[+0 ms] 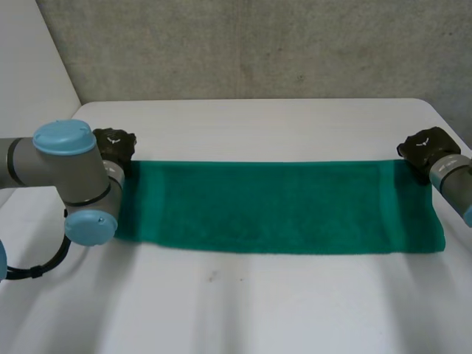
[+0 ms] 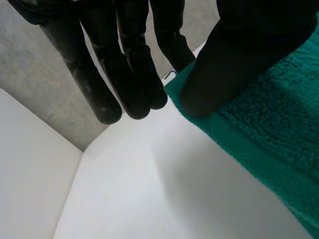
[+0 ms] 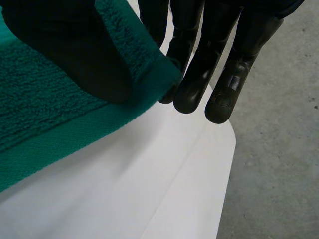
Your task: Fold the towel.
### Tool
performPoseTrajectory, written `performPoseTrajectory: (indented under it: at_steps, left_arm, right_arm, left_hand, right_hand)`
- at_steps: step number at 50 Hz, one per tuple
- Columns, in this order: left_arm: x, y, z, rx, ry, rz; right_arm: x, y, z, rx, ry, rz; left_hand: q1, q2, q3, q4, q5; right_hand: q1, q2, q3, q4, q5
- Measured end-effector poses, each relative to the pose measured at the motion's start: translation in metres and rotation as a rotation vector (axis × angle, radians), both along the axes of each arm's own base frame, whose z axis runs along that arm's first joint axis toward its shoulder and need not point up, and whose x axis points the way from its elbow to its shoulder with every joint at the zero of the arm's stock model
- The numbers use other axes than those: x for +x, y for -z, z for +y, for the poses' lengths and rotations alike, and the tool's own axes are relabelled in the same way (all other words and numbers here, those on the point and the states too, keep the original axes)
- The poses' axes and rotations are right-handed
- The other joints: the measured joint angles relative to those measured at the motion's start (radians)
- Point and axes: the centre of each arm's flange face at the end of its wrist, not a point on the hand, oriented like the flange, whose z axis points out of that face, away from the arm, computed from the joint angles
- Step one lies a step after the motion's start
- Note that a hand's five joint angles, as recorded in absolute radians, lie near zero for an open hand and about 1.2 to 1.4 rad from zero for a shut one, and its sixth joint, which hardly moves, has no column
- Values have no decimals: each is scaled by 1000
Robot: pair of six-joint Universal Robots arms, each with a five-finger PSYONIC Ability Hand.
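A green towel [image 1: 280,206] is held up as a long strip over the white table [image 1: 258,310]. My left hand [image 1: 114,144] is at the towel's far left corner. In the left wrist view its thumb [image 2: 239,59] presses on the towel [image 2: 269,134] and its straight fingers [image 2: 124,74] reach past the corner, pinching it. My right hand [image 1: 426,147] is at the far right corner. There the thumb [image 3: 75,50] lies on top of the towel [image 3: 40,99] with the fingers [image 3: 199,74] under the corner's hem, pinching it.
My left arm [image 1: 66,169] hangs over the towel's left end. A grey concrete wall [image 1: 258,44] stands behind the table's far edge. Bare tabletop stretches in front of and behind the towel.
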Motion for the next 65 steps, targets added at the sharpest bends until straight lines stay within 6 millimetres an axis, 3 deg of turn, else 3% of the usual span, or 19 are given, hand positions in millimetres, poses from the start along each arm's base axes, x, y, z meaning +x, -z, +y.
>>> performPoseTrajectory:
  at_steps: [7,8,9,11,12,16,23,25,26,27,29,33,36,42,53,54,58,61,65]
  left_arm:
    - [-8,9,-3,-28,26,-9]
    - [-14,12,0,-30,52,-10]
    - [-16,13,1,-30,60,-10]
    - [-22,16,4,-30,88,-10]
    - [-25,17,7,-29,105,-10]
    - [-36,18,17,-33,163,-4]
    - [-40,2,32,-62,205,11]
    - [-40,2,32,-62,205,11]
    - [-36,-5,38,-66,201,15]
    - [-36,-5,38,-66,201,15]
    - [-30,-12,48,-58,195,17]
    - [-20,-17,68,-32,191,14]
    - [-17,-17,74,-24,191,13]
    - [-11,-12,99,19,202,4]
    - [-10,-8,103,35,202,0]
    - [-9,-8,102,36,199,1]
    - [-8,-8,101,38,195,5]
    - [-7,-7,100,40,189,10]
    - [-6,-8,100,41,185,14]
  right_arm:
    - [5,15,-13,-6,0,0]
    - [6,17,-14,-3,1,0]
    - [7,21,-16,3,4,2]
    - [7,24,-16,8,11,3]
    - [7,26,-17,12,18,3]
    - [4,26,-16,21,55,-26]
    - [-1,-3,-5,5,97,-160]
    - [-1,-3,-5,5,97,-160]
    - [-1,-17,7,7,82,-215]
    - [-1,-17,7,7,82,-215]
    - [-5,-30,31,35,47,-283]
    - [-24,-25,56,114,38,-326]
    - [-27,-23,59,128,38,-331]
    - [-47,3,83,242,63,-369]
    - [-56,34,80,281,69,-395]
    - [-57,40,77,286,66,-399]
    - [-60,44,74,287,71,-399]
    - [-73,45,65,265,115,-393]
    - [-96,37,54,192,205,-359]
  left_hand:
    - [0,-2,-2,-2,0]
    - [-116,-142,-141,-122,-95]
    - [-300,-307,-283,-287,-257]
    - [-571,-535,-529,-539,-504]
    - [-711,-695,-687,-699,-657]
    - [-916,-968,-962,-969,-907]
    - [-928,-1000,-986,-996,-922]
    - [-928,-1000,-986,-996,-922]
    - [-928,-1000,-986,-996,-922]
    - [-928,-1000,-986,-996,-922]
    - [-928,-1000,-986,-997,-922]
    - [-928,-1000,-986,-996,-922]
    - [-928,-1000,-986,-996,-922]
    - [-928,-1000,-986,-996,-922]
    - [-928,-1000,-986,-996,-922]
    - [-928,-1000,-986,-996,-922]
    - [-928,-1000,-986,-996,-922]
    - [-928,-1000,-986,-996,-922]
    - [-928,-1000,-986,-996,-922]
  right_hand:
    - [-64,-87,-75,-81,-67]
    - [-171,-179,-182,-188,-166]
    - [-443,-463,-460,-465,-434]
    - [-522,-561,-559,-543,-514]
    - [-722,-835,-825,-831,-801]
    - [-783,-952,-972,-967,-934]
    - [-783,-952,-972,-967,-934]
    - [-783,-952,-972,-967,-934]
    - [-783,-952,-972,-967,-934]
    - [-783,-952,-972,-967,-934]
    - [-783,-952,-972,-967,-934]
    - [-783,-952,-972,-967,-934]
    - [-783,-952,-972,-967,-934]
    - [-779,-931,-933,-951,-913]
    - [-557,-685,-689,-702,-693]
    - [-374,-460,-471,-495,-490]
    - [-183,-224,-250,-262,-269]
    - [-25,-4,-7,-12,-34]
    - [-25,-4,-3,-3,-30]
